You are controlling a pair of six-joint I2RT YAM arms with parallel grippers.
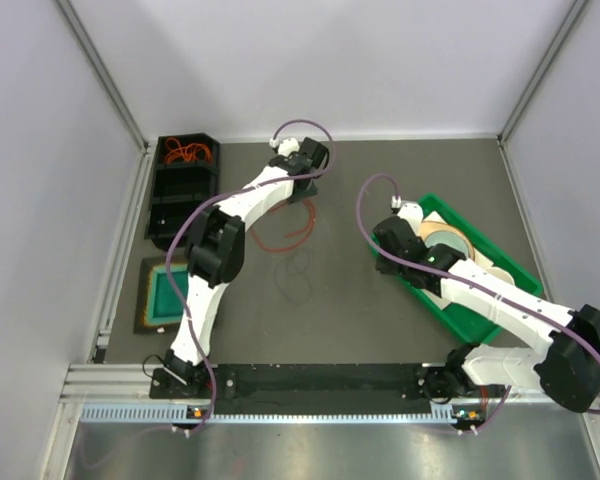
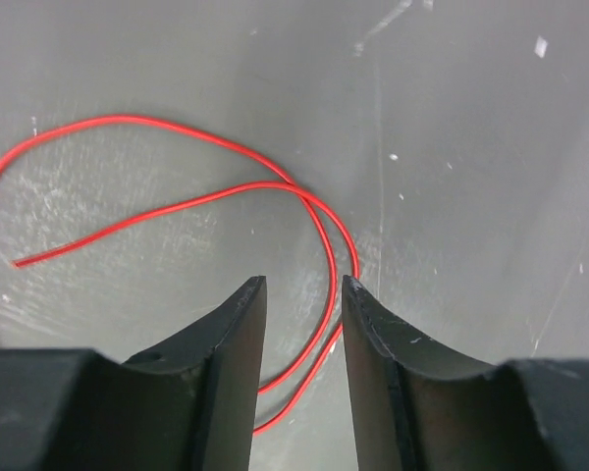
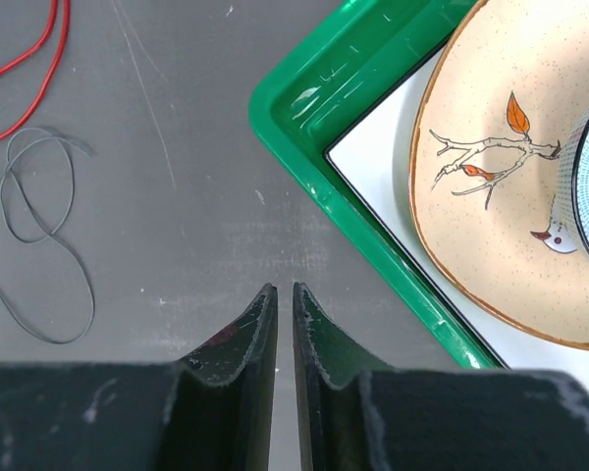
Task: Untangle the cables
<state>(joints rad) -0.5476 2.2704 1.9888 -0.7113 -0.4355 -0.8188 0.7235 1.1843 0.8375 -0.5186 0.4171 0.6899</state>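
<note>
Two white-and-black arms stand on bases side by side. The left arm extends far forward with its elbow bent and its wrist turned down. The left claw points downward, its two dark fingers parted by a clear gap. The right arm folds at the elbow, then angles forward and inward. The right claw points down, its fingers a narrow slit apart.

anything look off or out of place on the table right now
Nothing looks spilled or broken. The red cable lies loose on the table, crossing itself just ahead of the open left gripper; the dark cable lies beside it in its own overlapping loops. More orange cables sit bunched in the black bin.
</note>
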